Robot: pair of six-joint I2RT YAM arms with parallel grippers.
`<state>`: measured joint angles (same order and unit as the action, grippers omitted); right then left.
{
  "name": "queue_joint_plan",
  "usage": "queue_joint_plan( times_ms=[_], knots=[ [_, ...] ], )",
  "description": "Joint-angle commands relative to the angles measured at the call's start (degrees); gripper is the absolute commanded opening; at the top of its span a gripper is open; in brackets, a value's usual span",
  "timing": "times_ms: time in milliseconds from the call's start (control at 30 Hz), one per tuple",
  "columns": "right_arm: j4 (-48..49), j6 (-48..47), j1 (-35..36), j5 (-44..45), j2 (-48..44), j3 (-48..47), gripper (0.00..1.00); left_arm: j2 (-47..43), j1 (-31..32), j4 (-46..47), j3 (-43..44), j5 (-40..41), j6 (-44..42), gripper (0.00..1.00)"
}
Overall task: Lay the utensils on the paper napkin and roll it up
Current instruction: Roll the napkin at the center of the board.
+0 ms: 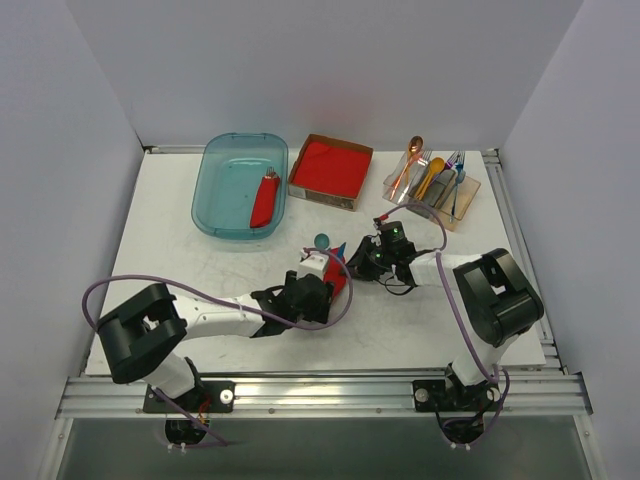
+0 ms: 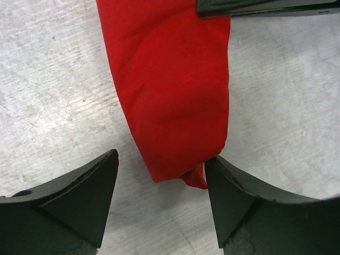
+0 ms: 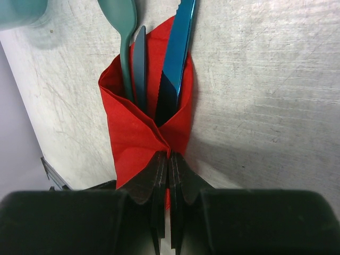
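White table (image 1: 180,300) bearing teal tub (image 1: 212,212). Near-right of the tub: left gripper (image 2: 162,159), jaws spread astride one end of the rolled paper napkin (image 2: 170,90); right gripper (image 3: 169,159), pressed together, pinching its fold. Teal spoon (image 3: 123,21) and blue knife (image 3: 178,48) protrude from the end nearer the tub.

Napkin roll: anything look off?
Yes. The red paper napkin wraps loosely: its mouth gapes around the teal spoon and blue knife, and its closed end trails a crumpled corner.
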<state>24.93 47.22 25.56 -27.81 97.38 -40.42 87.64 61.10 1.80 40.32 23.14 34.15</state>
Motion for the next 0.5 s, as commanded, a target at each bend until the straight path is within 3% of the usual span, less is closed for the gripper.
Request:
queue_joint_plan(
  times_ms=[0,267,467],
  knots=[
    [-1.11,-0.73,0.02,0.65,-2.11,-1.5,0.0,-0.53,0.25,-0.75,0.65,2.17,1.96,0.74],
    [-0.67,-0.64,0.1,1.01,-2.37,-0.62,0.0,-4.93,0.16,2.76,-5.86,3.23,4.69,0.68],
    [-0.76,-0.46,0.1,1.62,-3.78,0.78,0.0,-3.27,0.16,3.65,-6.48,3.23,6.54,0.62]
  ],
)
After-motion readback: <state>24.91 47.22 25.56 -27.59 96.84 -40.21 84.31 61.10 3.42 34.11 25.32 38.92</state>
